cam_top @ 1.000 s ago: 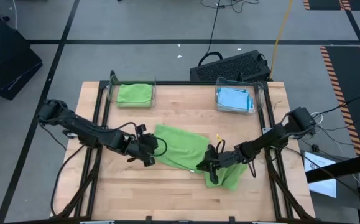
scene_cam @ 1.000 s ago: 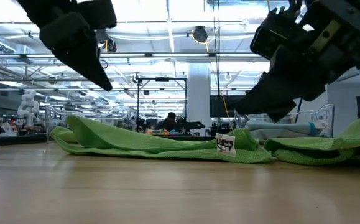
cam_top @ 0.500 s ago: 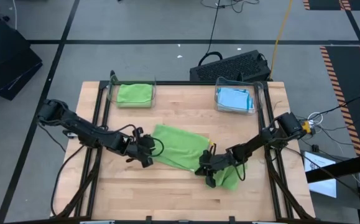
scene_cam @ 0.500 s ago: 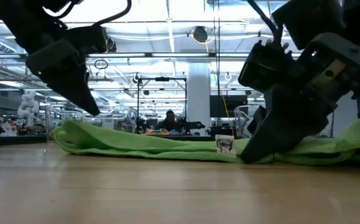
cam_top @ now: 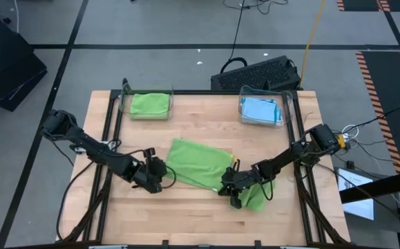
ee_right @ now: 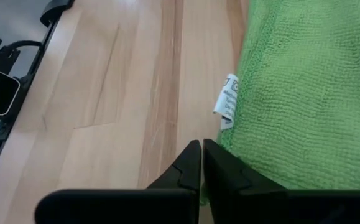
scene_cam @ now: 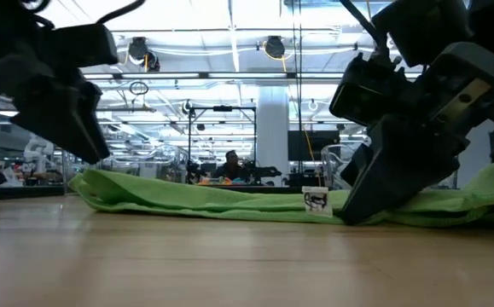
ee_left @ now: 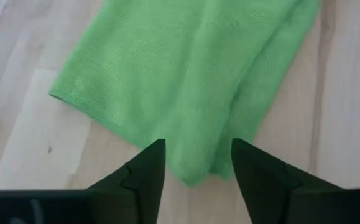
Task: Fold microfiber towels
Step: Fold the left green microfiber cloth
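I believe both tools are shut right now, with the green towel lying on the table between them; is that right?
Not quite. Only the right tool is shut, at the edge of the green towel. The left wrist view shows the left tool open, its two fingers apart with the towel's corner between them. The towel does lie on the table.

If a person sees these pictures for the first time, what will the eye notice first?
First, the bright lime green towel lying rumpled in the middle of the wooden table, between two dark arms. The left end effector stands open just off its left corner, and the right end effector is shut at its front edge, beside the white label.
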